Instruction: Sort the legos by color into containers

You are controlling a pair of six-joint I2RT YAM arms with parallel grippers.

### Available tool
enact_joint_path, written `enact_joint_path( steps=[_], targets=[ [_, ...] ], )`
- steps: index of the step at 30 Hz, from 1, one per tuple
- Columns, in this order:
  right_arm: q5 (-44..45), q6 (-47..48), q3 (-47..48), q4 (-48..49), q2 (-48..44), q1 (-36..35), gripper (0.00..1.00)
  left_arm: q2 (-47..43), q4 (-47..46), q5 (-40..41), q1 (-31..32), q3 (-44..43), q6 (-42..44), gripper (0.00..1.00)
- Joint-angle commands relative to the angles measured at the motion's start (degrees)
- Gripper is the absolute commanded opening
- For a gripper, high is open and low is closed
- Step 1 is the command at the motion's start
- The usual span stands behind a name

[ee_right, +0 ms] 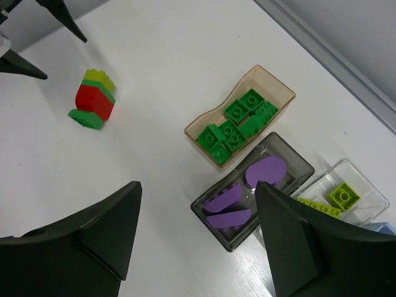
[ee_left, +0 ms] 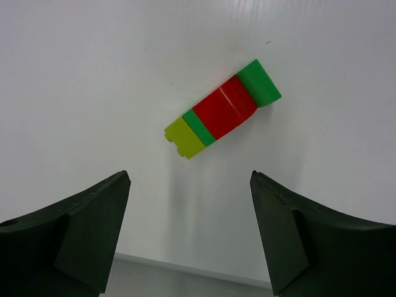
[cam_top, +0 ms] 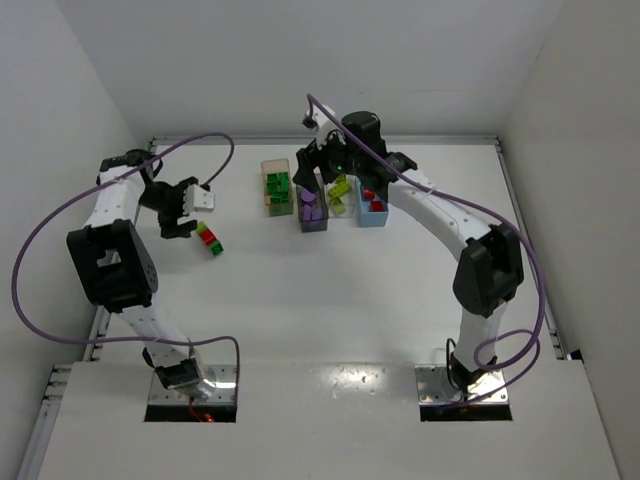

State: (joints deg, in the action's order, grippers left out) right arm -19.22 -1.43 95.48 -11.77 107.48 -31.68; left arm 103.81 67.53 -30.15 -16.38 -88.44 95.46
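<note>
Sorting nearly done: dark green, purple, lime and red legos [ee_right: 238, 120] sit in four containers [ee_right: 272, 77] near the surface's [cam_top: 330, 300] far edge; one mixed stack [ee_left: 219, 111] lies loose toward the left edge under the spread, empty left pincer [ee_left: 189, 185]; right pincer [ee_right: 198, 185] hangs spread above the containers.

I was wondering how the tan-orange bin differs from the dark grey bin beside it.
The tan-orange bin is translucent amber, the dark grey bin smoky. The tan-orange bin holds studded dark green bricks, the dark grey bin rounded purple pieces. Both are open-topped rectangular bins standing side by side.
</note>
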Motion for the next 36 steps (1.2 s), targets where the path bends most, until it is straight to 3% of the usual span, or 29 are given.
enact_joint_path(
  steps=[1,7,12,36],
  targets=[
    [1.2,0.9,1.6,1.1,-0.2,-0.3,0.75,-0.1,-2.8,-3.1,-0.3,0.6,11.3,0.85],
    [1.7,0.9,1.6,0.6,0.4,-0.3,0.75,2.8,-2.7,-6.1,-0.3,-0.8,19.1,0.85],
    [2.3,0.9,1.6,0.6,0.4,-0.3,0.75,7.2,4.5,-5.3,-0.3,-5.5,26.6,0.86],
    [3.4,0.9,1.6,0.1,1.9,0.7,0.75,13.6,6.6,1.1,3.1,-5.2,33.4,0.77]
  ],
)
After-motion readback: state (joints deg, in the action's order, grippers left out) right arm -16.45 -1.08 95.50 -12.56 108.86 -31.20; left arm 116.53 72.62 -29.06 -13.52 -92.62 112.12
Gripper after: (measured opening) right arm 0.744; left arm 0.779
